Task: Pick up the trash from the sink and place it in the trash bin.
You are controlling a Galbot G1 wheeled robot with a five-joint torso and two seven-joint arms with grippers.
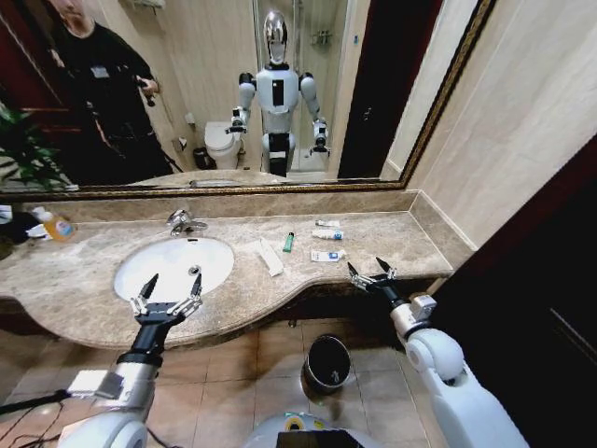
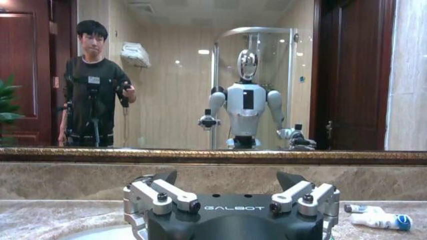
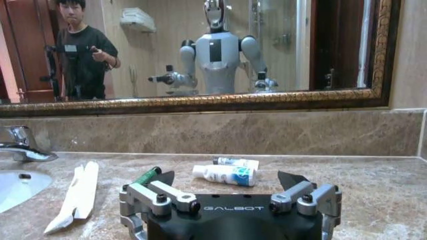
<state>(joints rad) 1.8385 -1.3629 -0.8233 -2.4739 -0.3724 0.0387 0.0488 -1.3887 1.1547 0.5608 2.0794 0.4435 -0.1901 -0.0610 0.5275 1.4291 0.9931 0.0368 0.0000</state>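
Before us runs the beige-brown marble worktop (image 1: 392,238), backed by a wide framed mirror (image 1: 373,75). Set into its left half is the sink (image 1: 140,266), a white oval basin with a chrome faucet (image 1: 184,222) at its far rim. On the tiled floor below the worktop's front edge stands the trash bin (image 1: 327,361), round and black with a shiny rim, between our two arms.

Our left end effector (image 1: 169,288) hovers over the near rim of the basin, its fingers spread wide and holding nothing. Our right end effector (image 1: 370,272) hangs at the front edge of the worktop to the right of the trash, its fingers likewise parted and empty.

The trash lies on the worktop right of the basin, not in it. The long flat white strip (image 1: 270,257) lies nearest the basin, just off its right rim. Just beyond it is the small green stick (image 1: 289,242). Further right are three white-and-blue pieces: a flat packet (image 1: 327,255) nearest the front, a tube (image 1: 327,234) behind it, and a smaller tube (image 1: 326,223) closest to the mirror. In the right wrist view the strip (image 3: 77,195), the green stick (image 3: 147,175) and two tubes (image 3: 225,174) lie just ahead of the fingers (image 3: 163,192).

At the far left end of the worktop stands a clear bottle of orange liquid (image 1: 56,225).
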